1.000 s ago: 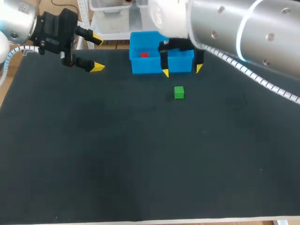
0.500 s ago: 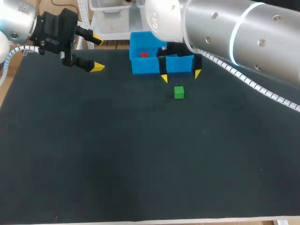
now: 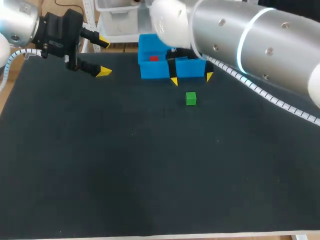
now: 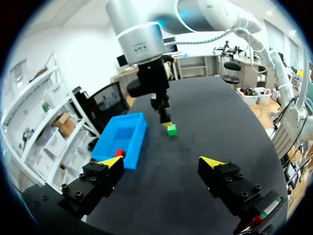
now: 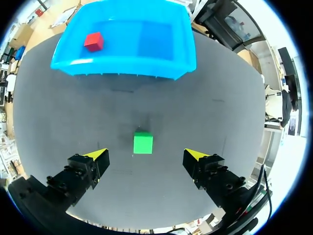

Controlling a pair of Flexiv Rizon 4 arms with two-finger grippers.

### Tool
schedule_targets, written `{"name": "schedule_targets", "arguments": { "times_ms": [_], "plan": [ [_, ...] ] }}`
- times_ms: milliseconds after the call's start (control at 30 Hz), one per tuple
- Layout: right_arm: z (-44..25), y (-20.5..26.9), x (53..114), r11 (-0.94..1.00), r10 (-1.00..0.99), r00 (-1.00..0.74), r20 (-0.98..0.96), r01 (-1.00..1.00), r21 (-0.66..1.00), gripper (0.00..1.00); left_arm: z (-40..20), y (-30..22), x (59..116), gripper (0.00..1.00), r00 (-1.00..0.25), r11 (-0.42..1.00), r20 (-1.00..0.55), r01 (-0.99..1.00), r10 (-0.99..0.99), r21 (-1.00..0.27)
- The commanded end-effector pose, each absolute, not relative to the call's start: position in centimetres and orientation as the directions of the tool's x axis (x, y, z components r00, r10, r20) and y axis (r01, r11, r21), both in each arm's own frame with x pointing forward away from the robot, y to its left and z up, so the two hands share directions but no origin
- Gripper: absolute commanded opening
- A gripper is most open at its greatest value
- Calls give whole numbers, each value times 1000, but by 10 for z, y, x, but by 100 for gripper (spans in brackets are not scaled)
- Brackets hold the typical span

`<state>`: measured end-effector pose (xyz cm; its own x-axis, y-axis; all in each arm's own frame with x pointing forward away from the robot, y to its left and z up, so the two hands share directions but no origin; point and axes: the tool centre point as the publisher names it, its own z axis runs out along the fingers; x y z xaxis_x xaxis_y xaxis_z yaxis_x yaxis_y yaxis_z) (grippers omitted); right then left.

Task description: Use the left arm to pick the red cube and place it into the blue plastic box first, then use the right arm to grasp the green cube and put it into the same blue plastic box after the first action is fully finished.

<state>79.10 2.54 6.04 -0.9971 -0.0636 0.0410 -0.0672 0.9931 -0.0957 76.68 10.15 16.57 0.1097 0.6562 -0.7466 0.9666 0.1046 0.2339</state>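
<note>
The red cube [image 3: 153, 58] lies inside the blue plastic box [image 3: 149, 71] at the table's far middle; both wrist views show it there too, red cube [image 5: 93, 41] in box [image 5: 126, 67]. The green cube [image 3: 190, 98] rests on the black table just in front of the box. My right gripper [image 3: 190, 79] hangs open above the table between box and green cube; in its wrist view the green cube [image 5: 143, 143] lies just ahead of the gap between its fingers, right gripper [image 5: 145, 154]. My left gripper [image 3: 103, 56] stands open at the far left, empty, left gripper [image 4: 161, 161].
The black table mat [image 3: 150, 170] stretches wide in front of the cubes. The right arm's thick silver link [image 3: 250, 45] crosses above the table's far right. The table's pale front edge [image 3: 225, 235] runs along the near side.
My right arm has shifted slightly left and towards the green cube, its yellow tips sinking a little. The left arm and both cubes have stayed put.
</note>
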Motion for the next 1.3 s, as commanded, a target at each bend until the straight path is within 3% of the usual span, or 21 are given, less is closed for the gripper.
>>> {"name": "schedule_targets", "arguments": {
  "times_ms": [33, 433, 1300],
  "plan": [
    [58, 25, 778, 993, -62, -997, -48, -56, -106, 100, 165, 102, 767, 100, 115, 102, -748, 966, 653, 237],
    [47, 22, 768, 995, -39, -986, -163, -24, -94, 100, 165, 102, 767, 100, 115, 102, -748, 966, 653, 237],
    [15, 17, 770, 994, -70, -976, -207, -50, -100, 100, 165, 102, 767, 100, 115, 102, -748, 966, 653, 237]
  ]
}}
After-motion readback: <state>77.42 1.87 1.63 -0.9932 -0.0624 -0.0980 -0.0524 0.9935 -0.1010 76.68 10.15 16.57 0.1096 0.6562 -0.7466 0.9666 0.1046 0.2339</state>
